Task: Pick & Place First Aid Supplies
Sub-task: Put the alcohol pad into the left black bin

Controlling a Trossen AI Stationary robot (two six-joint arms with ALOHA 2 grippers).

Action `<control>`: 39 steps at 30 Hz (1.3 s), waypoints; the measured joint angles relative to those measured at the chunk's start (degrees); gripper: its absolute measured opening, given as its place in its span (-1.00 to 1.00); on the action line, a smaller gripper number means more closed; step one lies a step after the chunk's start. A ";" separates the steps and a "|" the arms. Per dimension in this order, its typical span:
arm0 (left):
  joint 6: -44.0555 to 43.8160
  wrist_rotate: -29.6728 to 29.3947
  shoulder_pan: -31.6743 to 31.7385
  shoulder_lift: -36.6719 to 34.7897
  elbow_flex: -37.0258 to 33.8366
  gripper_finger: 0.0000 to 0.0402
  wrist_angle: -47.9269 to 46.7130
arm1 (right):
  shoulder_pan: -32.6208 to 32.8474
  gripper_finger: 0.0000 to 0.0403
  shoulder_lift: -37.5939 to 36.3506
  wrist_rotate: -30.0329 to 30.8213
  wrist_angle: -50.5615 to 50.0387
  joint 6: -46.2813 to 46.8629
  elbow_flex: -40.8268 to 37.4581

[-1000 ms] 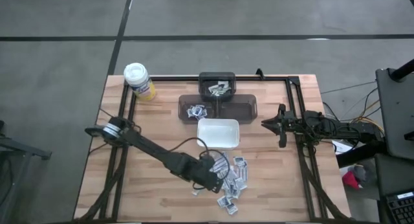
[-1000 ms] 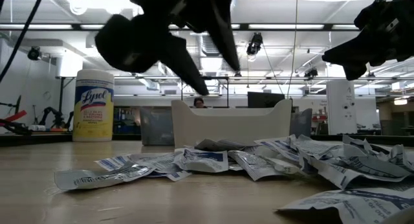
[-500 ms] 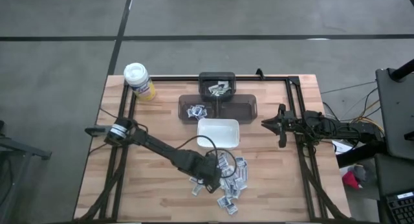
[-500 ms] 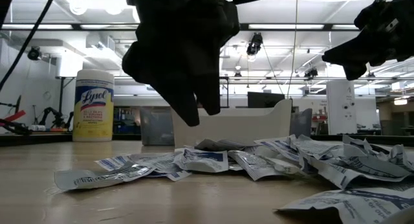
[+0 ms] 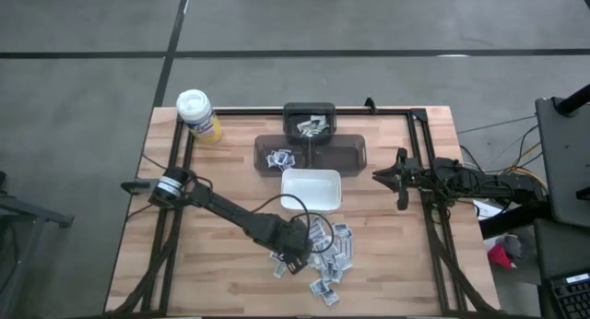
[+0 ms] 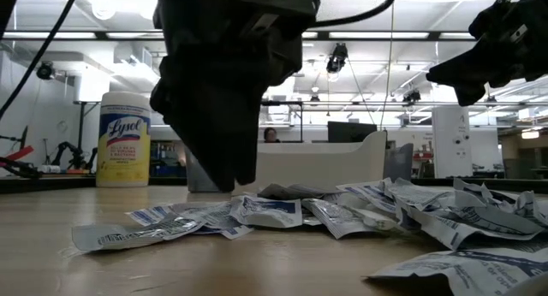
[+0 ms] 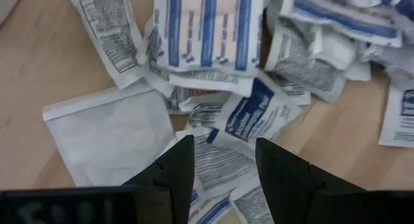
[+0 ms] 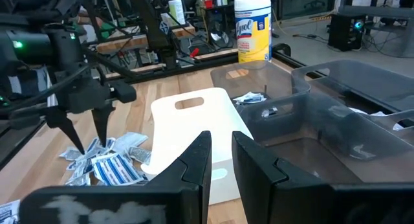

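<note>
The first aid packets (image 5: 328,256) lie in a loose heap on the wooden table, near the near edge, in front of the white dish (image 5: 311,190). They are small, flat and white with blue print (image 7: 207,30). My left gripper (image 5: 298,258) hangs over the heap's left side, pointing down, open. In the left wrist view (image 7: 224,156) its fingertips stand on either side of a blue-printed packet (image 7: 249,117), close above it. The low view (image 6: 224,183) shows the tips just above the heap (image 6: 342,212). My right gripper (image 5: 380,176) waits at the table's right side, open by a narrow gap (image 8: 222,146).
Behind the white dish stand a dark clear bin (image 5: 332,155) with a few packets (image 5: 279,158) and a smaller black bin (image 5: 310,124) holding more. A yellow canister with a white lid (image 5: 198,114) stands at the far left corner. Bare wood lies left of the heap.
My left gripper has come down toward the packet heap and tipped from a slant to pointing nearly straight down. Its fingers stay open. The packets have not moved.
</note>
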 joint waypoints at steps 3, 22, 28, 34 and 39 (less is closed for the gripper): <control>-0.01 -0.44 0.01 0.00 0.02 -0.22 0.23 | 0.00 -0.71 0.00 0.02 0.00 0.00 0.00; 2.07 -3.93 0.50 0.00 0.02 -0.22 0.97 | 0.01 -0.71 0.00 0.04 0.00 -0.02 0.00; 2.18 -3.94 0.50 0.00 0.04 -0.23 1.21 | 0.02 -0.71 0.00 0.04 0.00 -0.02 0.00; 1.90 -2.13 0.39 2.49 0.05 -0.28 3.47 | 0.00 -0.71 0.00 0.12 0.00 0.02 0.00; 1.23 -1.05 0.52 3.93 0.36 -0.29 3.28 | 0.01 -0.71 0.02 0.12 -0.13 0.17 0.00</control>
